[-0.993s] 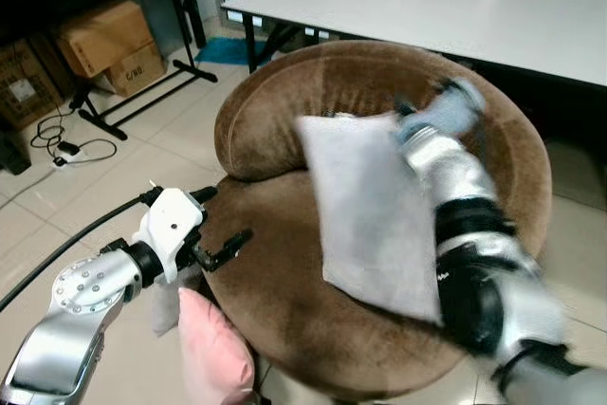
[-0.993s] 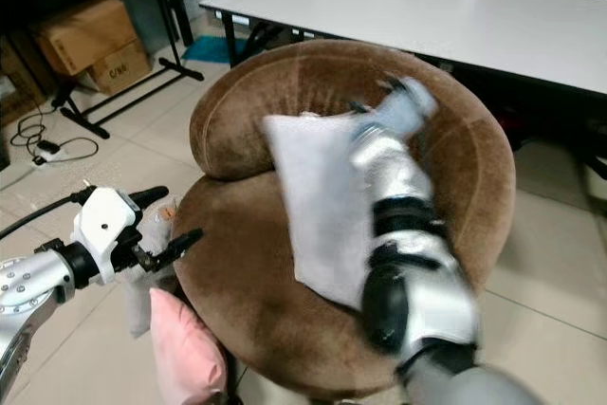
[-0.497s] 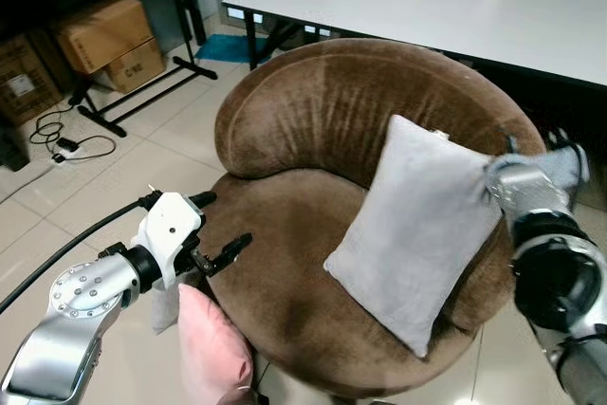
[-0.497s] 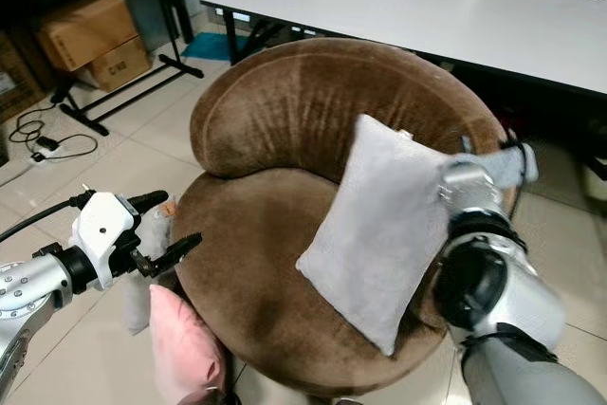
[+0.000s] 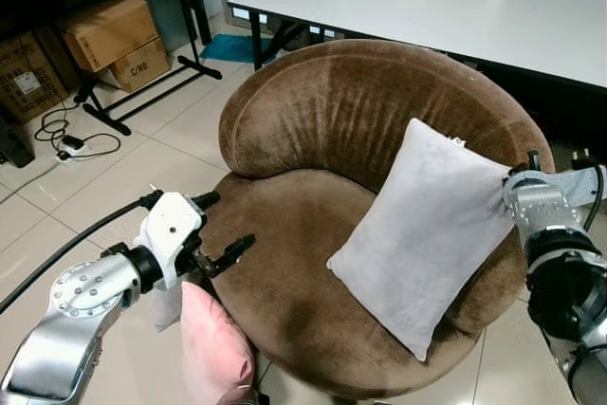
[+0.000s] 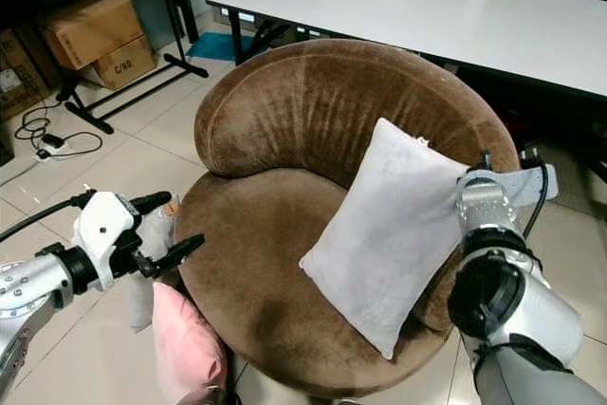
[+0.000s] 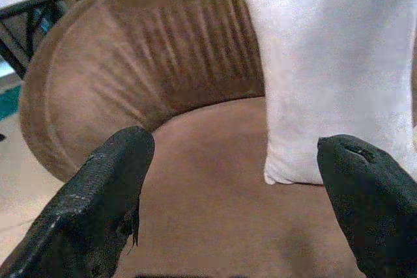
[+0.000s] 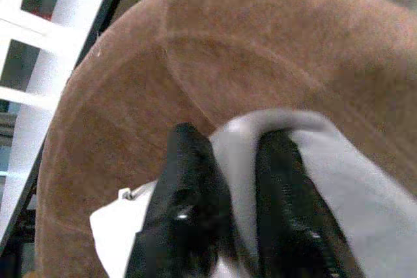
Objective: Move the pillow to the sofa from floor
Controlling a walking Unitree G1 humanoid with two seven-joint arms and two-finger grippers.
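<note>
Since a second ago the right arm has swung from over the seat out past the sofa's right rim, and the pale grey rectangular fabric pillow (image 5: 424, 234) has gone with it: it now stands tilted on the seat of the round brown velvet sofa (image 5: 313, 120), leaning against the backrest on the right side. The right gripper (image 8: 228, 206) sits at the pillow's upper right corner; the right wrist view shows its two black fingers (image 8: 189, 187) nearly closed, pinching a fold of the grey cloth between them, with the sofa's ribbed plush curve behind.

The left gripper (image 7: 234, 193) hovers at the sofa's front left edge with fingers spread wide and nothing between them; through the gap the left wrist view looks across the seat to the pillow's lower corner.

A soft pink cushion (image 5: 215, 348) lies on the tiled floor (image 5: 104, 177) just below the left gripper, touching the sofa's base. Behind the sofa stands a long white desk (image 5: 427, 7). Cardboard boxes (image 5: 114, 40) sit at the far left; one bears writing too small to read. A black cable (image 5: 66, 139) trails on the floor nearby.
</note>
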